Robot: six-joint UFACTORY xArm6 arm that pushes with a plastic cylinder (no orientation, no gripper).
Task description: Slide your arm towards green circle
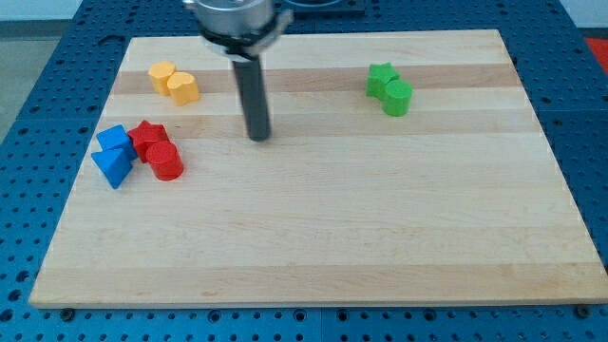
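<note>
The green circle (398, 98) is a short green cylinder at the view's upper right, touching a green star (381, 78) just up and to its left. My tip (258, 139) rests on the wooden board (332, 237), well to the left of the green circle and slightly lower in the view. No block touches the tip.
A yellow pair (174, 82) sits at the upper left. A red star (147, 137) and red cylinder (165, 161) stand left of the tip, with a blue cube (113, 139) and blue triangle (112, 166) beside them. Blue pegboard surrounds the board.
</note>
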